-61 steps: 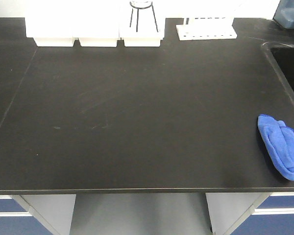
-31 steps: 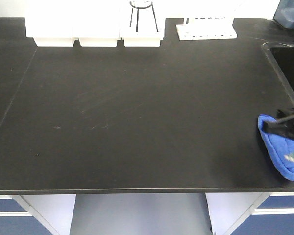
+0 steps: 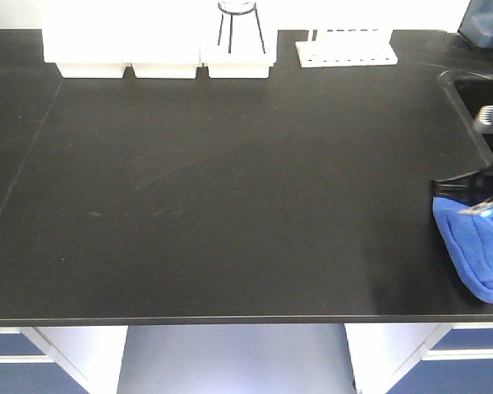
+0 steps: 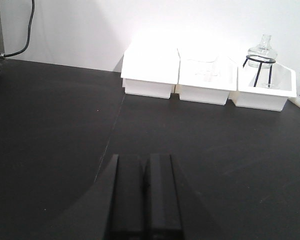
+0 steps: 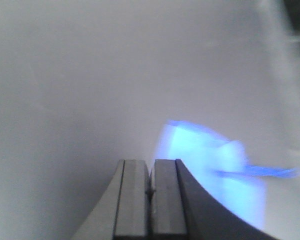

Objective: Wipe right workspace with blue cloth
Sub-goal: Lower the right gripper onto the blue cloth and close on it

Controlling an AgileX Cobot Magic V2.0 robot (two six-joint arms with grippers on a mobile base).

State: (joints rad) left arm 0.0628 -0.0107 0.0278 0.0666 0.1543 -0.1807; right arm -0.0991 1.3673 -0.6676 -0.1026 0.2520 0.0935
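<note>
We judge the blue cloth (image 3: 474, 253) soft and light, best pinched at its raised fold. Our right gripper (image 5: 151, 172) and left gripper (image 4: 145, 165) are closed, empty.

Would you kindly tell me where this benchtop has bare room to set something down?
The wide middle of the benchtop, between the white bins and the front edge, is bare. The right end is crowded: sink, right gripper, blue cloth.

A: Open span is seen across the middle and front of the tabletop (image 3: 230, 189); passage there is unobstructed.
B: Back edge is blocked by three white bins (image 3: 156, 51) and a tube rack (image 3: 345, 52). Right side is bounded by the sink (image 3: 464, 90). The front-right corner is taken by the blue cloth (image 3: 475, 254).
</note>
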